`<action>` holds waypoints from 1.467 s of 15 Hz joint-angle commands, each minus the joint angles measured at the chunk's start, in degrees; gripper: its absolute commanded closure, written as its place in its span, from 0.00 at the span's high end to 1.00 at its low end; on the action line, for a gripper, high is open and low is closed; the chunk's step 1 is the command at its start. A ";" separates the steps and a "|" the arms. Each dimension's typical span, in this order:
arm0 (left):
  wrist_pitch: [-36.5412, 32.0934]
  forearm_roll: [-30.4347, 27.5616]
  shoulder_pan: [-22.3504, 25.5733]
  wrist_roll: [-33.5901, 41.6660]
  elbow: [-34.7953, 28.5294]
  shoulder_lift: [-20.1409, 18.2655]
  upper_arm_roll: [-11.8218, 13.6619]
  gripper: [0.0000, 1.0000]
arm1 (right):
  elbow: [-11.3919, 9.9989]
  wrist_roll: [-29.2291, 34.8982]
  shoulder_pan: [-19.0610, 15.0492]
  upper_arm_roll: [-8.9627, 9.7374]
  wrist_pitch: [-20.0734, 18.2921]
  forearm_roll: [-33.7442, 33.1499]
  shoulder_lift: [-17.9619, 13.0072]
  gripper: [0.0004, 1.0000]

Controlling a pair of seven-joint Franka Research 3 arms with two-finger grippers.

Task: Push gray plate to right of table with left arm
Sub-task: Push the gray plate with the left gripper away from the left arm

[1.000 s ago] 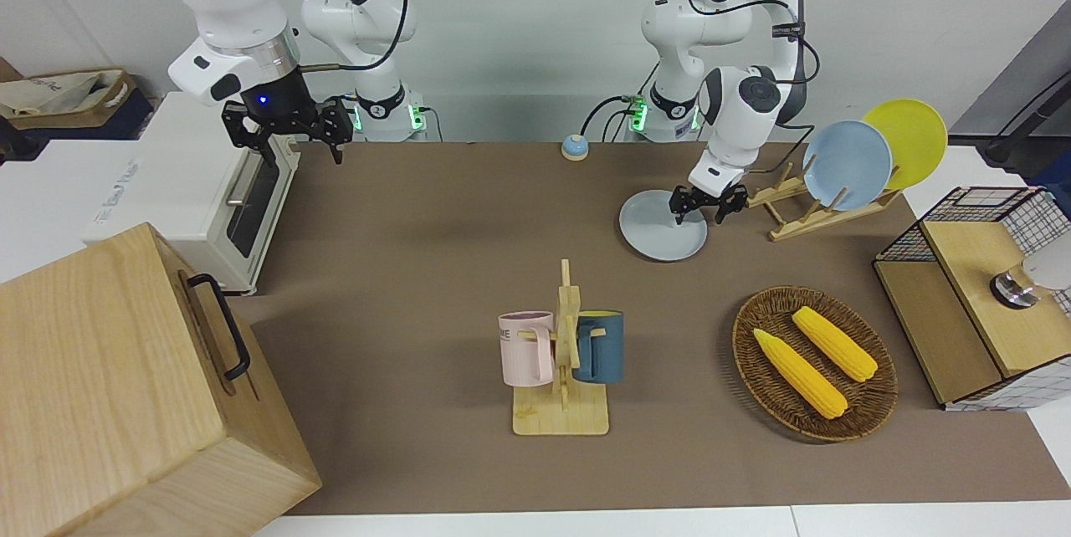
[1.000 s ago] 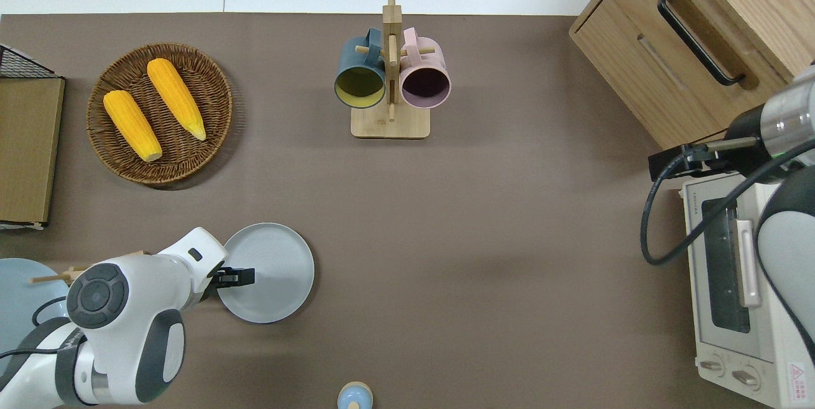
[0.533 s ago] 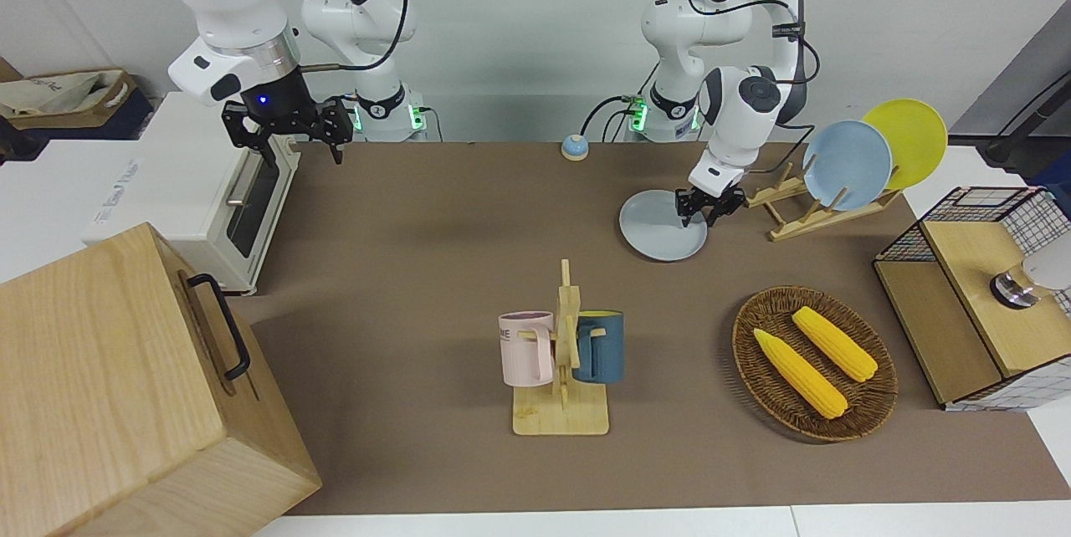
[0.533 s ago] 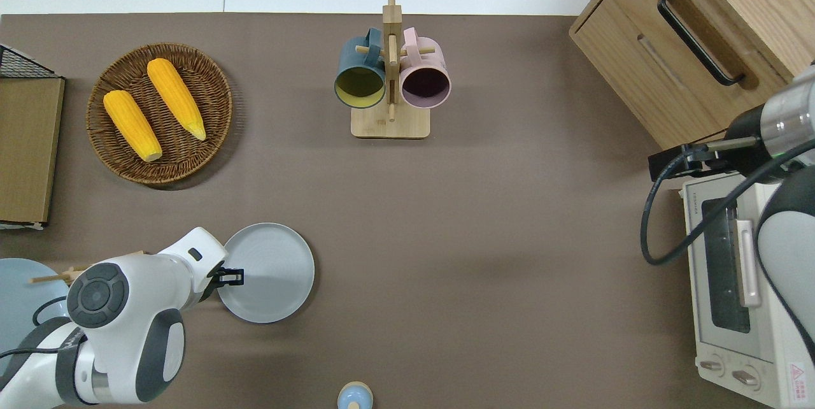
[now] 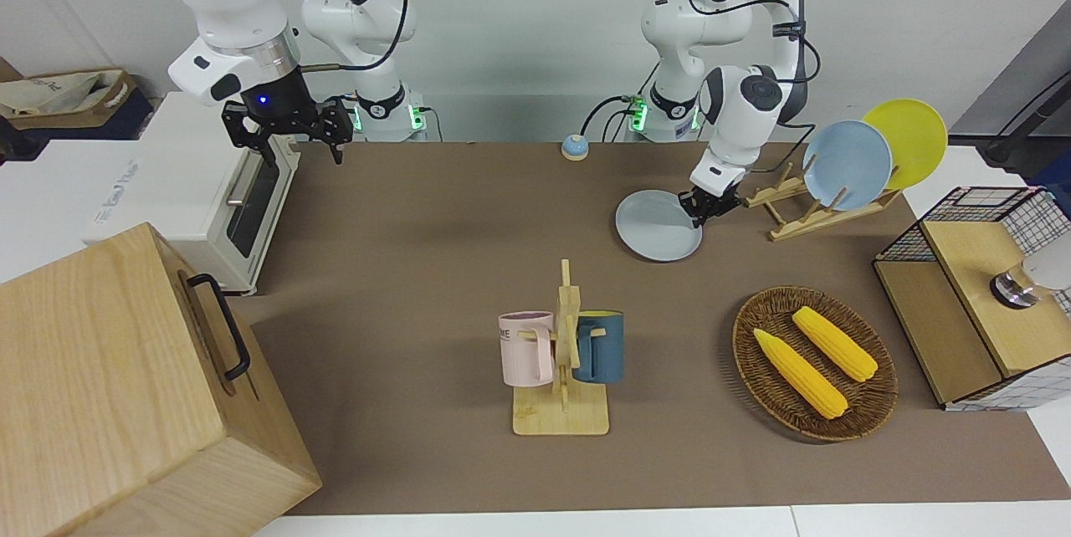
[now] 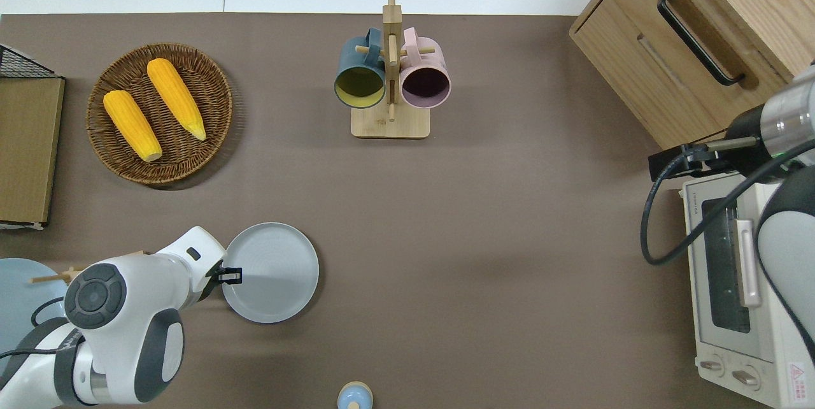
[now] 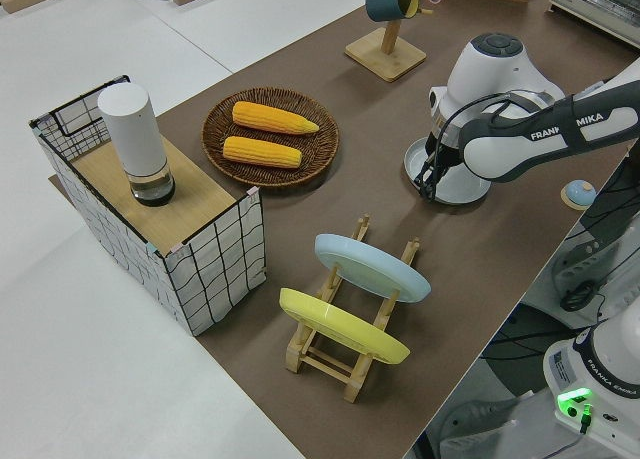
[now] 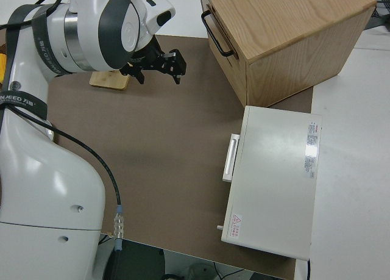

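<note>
Left arm's small black two-finger gripper: fingers drawn together, tips on the rim of the round, shallow, pale blue-gray plate at its edge toward the wooden dish rack. Plate: smooth, flat on the dull brown table mat, just beside that rack. Right arm: parked, its gripper spread.

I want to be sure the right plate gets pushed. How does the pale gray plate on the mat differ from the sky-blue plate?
The round pale blue-gray plate lies flat on the brown mat; the round sky-blue plate stands tilted on edge in the wooden rack. The gray plate has the left arm's tool at its rim; nothing touches the sky-blue plate except the rack. The gray plate looks duller, the sky-blue one brighter. Both are round, shallow and empty.
</note>
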 commanded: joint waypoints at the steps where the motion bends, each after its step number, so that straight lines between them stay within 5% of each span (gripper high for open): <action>1: 2.39 -0.29 -3.48 -4.29 -0.44 2.05 0.30 0.00 | 0.08 0.18 -0.04 -0.01 -0.69 0.40 -0.34 0.98; 22: 2.39 -0.29 -25.29 -35.06 8.08 7.14 0.21 0.00 | 0.08 0.18 -0.04 -0.01 -0.60 0.40 -0.34 0.98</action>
